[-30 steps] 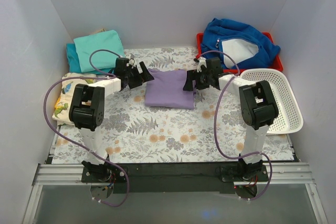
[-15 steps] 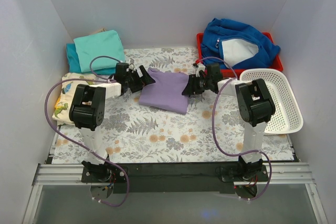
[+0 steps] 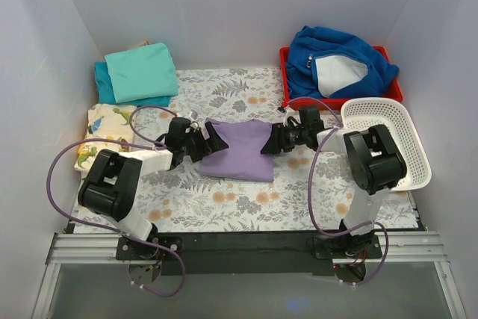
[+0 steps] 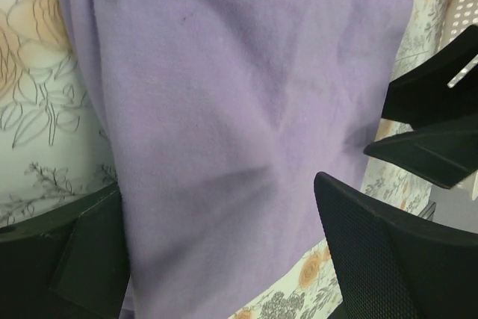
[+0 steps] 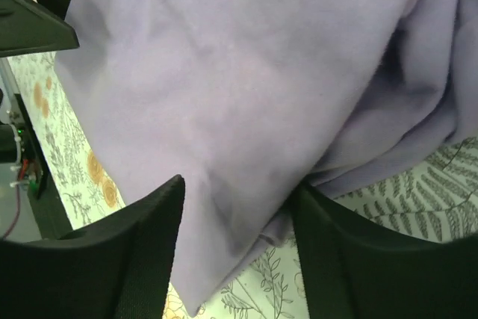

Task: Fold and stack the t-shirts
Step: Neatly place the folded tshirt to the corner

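Note:
The lavender t-shirt [image 3: 239, 151] lies folded in a flat rectangle on the floral cloth in the middle of the table. My left gripper [image 3: 210, 142] sits low at its left edge; in the left wrist view [image 4: 216, 184] its jaws stand wide apart over the shirt [image 4: 224, 95]. My right gripper [image 3: 270, 143] is at the shirt's right edge; in the right wrist view [image 5: 237, 184] its jaws stand partly open at a bunched fold of the shirt [image 5: 224, 72]. A turquoise t-shirt [image 3: 142, 71] lies folded on a darker teal one [image 3: 103, 84] at the far left.
A royal-blue fleece jacket [image 3: 340, 61] fills a red tray [image 3: 394, 91] at the far right. A white mesh basket [image 3: 414, 155] stands right of my right arm. A folded animal-print cloth [image 3: 101, 128] lies at the left edge. White walls close in the table.
Both grippers have moved toward the near edge and down, bringing the lavender t-shirt with them. It was tilted half a second ago and lies flat now.

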